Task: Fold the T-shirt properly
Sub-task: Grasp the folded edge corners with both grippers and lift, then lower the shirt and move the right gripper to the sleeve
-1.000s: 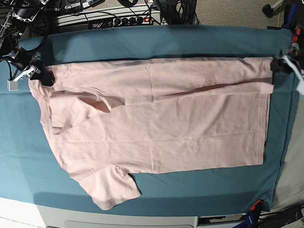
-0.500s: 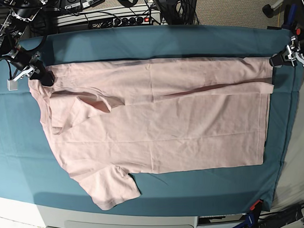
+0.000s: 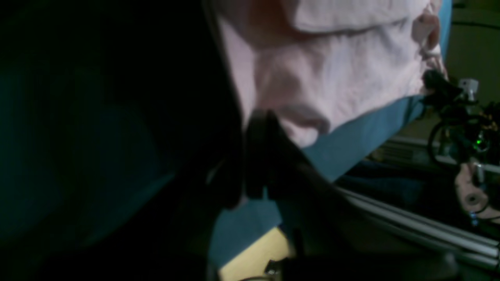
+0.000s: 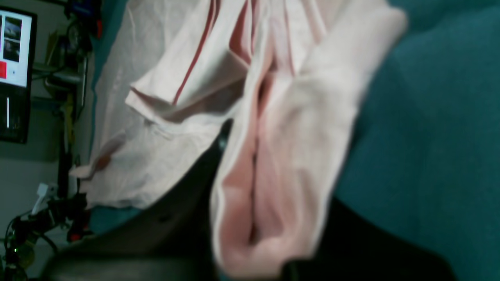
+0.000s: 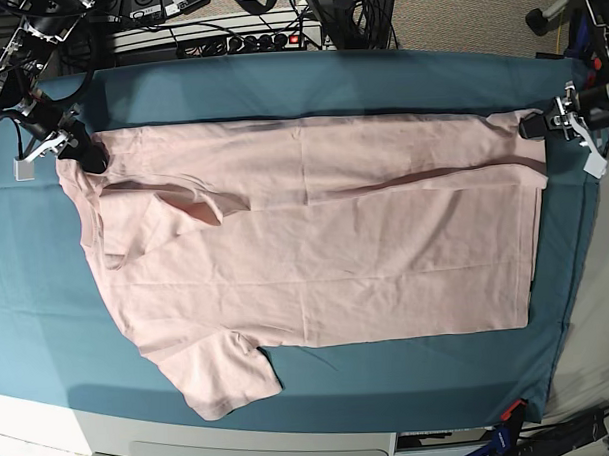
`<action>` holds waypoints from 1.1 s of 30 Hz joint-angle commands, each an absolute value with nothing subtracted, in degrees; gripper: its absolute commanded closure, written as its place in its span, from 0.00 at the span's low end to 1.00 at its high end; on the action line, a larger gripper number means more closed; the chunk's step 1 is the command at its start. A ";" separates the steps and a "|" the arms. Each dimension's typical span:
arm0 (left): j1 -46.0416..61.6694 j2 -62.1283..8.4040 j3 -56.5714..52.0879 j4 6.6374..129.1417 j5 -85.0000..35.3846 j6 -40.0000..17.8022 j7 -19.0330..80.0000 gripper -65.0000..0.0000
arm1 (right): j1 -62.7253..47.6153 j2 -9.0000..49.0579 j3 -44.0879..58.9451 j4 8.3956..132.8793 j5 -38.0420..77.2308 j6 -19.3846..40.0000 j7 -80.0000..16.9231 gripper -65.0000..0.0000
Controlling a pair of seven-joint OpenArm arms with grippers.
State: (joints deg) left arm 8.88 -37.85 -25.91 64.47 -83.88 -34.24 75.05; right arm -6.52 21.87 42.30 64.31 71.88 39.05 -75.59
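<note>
Teal cloth covers the tabletop (image 5: 299, 83), and the T-shirt (image 5: 316, 258) lies flat across it, plain side up. Soft, light cotton (likely to sag), so I judge corners the best hold. Both arms reach low along the far edge: left claw (image 5: 529, 128) closed on the hem corner, right claw (image 5: 87, 154) pinching the shoulder.

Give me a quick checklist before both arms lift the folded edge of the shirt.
1. Right gripper shut on the T-shirt at its collar-end corner: ok.
2. Left gripper shut on the hem-end corner: ok; jaws closed, cloth at their tips.
3. Far side already folded over the body: ok.
4. Near sleeve folded in: not ok, it lies flat.
5. Table cloth caught in either grip: cannot tell.
</note>
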 commanded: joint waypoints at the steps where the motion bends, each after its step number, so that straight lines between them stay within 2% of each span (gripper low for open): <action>1: 8.60 -40.29 -26.39 65.04 -85.00 -34.54 75.18 1.00 | -6.76 21.78 42.72 64.42 72.29 38.74 -78.41 1.00; 14: 13.98 -45.98 -26.44 65.14 -85.00 -34.63 77.17 1.00 | -22.98 22.85 48.25 87.66 69.14 38.76 -78.81 1.00; 21: 19.38 -45.89 -26.44 65.14 -85.00 -34.98 77.62 1.00 | -27.81 22.85 53.10 89.30 69.23 38.74 -78.76 1.00; 28: 19.88 -45.87 -26.44 65.14 -85.00 -36.12 77.65 1.00 | -28.56 22.83 53.74 89.30 68.95 38.76 -77.21 1.00; 29: 19.94 -45.87 -26.44 65.14 -85.00 -36.21 77.76 0.98 | -28.56 22.83 53.74 89.30 68.58 38.76 -76.84 1.00; 31: 20.16 -45.89 -26.44 65.41 -85.00 -38.74 78.30 0.77 | -28.56 22.83 53.74 89.30 67.61 38.98 -76.20 1.00; 33: 20.84 -46.15 -26.55 66.96 -85.00 -39.57 78.46 0.62 | -28.58 22.83 53.74 89.30 67.68 40.00 -76.03 0.76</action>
State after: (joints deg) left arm 20.38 -44.77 -26.26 66.98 -86.59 -39.51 76.99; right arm -28.27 21.23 52.88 88.44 66.17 39.99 -77.03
